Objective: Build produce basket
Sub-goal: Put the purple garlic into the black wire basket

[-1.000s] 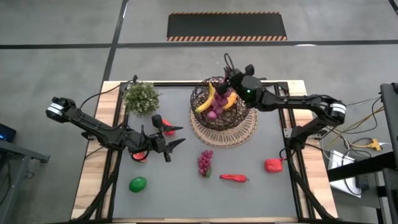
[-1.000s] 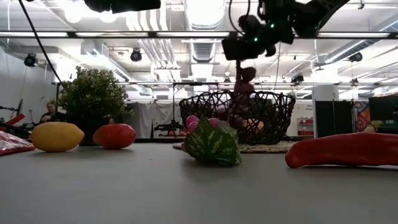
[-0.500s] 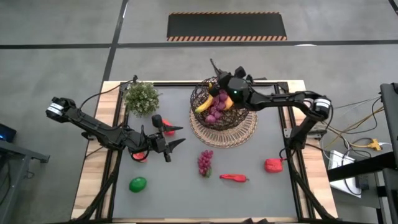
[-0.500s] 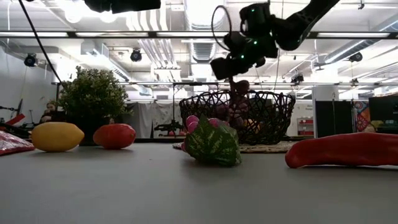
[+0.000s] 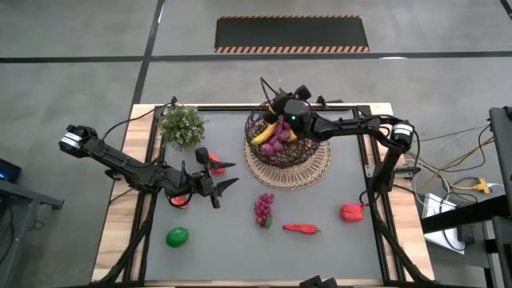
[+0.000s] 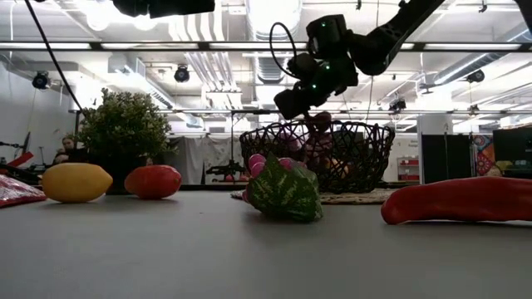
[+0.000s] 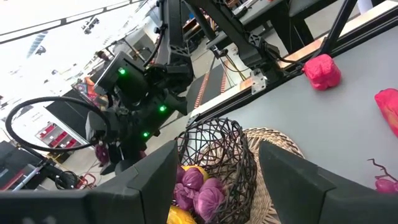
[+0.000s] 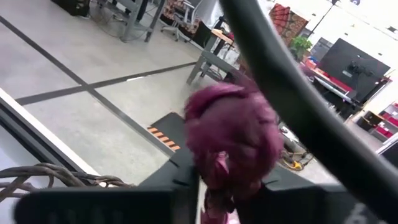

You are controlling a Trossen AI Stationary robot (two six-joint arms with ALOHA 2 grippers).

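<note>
A grey table (image 5: 232, 240) is seen. Directly on it are set a round woven mat (image 5: 308, 172), a leafy plant (image 5: 182, 125), a green lime (image 5: 177, 237), purple grapes (image 5: 263, 209), a long red pepper (image 5: 301, 229) and a red piece (image 5: 350, 212). The basket (image 5: 264, 154) is borne by the mat.

Dark brown wire-mesh basket (image 5: 282, 136) holds yellow banana (image 5: 263, 133) and purple onions (image 5: 274, 144); tan woven mat (image 5: 308, 170) beneath it; green lime (image 5: 177, 237), red pepper (image 5: 300, 229) nearer front.
</note>
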